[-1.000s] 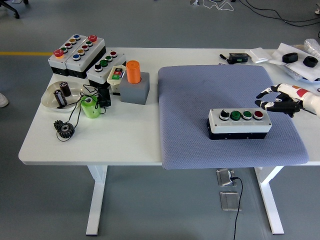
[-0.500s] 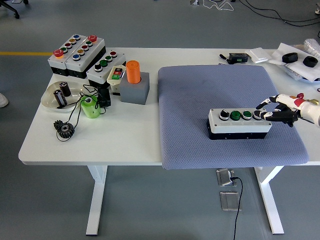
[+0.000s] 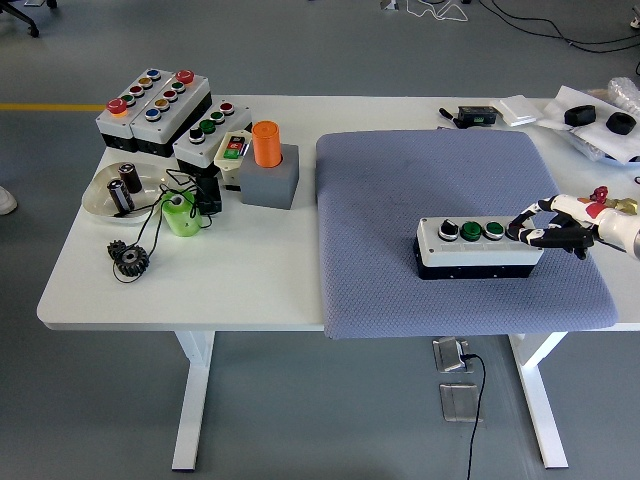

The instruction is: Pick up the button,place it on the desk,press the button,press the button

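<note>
Matt woven cloth mat (image 3: 400, 180)

Readable text: none; at this size no letters, numbers or brand marks can be made out.
Button box (image 3: 478, 246), touching the right hand's fingertips (image 3: 516, 234): no legible labels by its buttons.
Button boxes (image 3: 160, 108), well apart from those fingertips: any markings too small to read.
</note>
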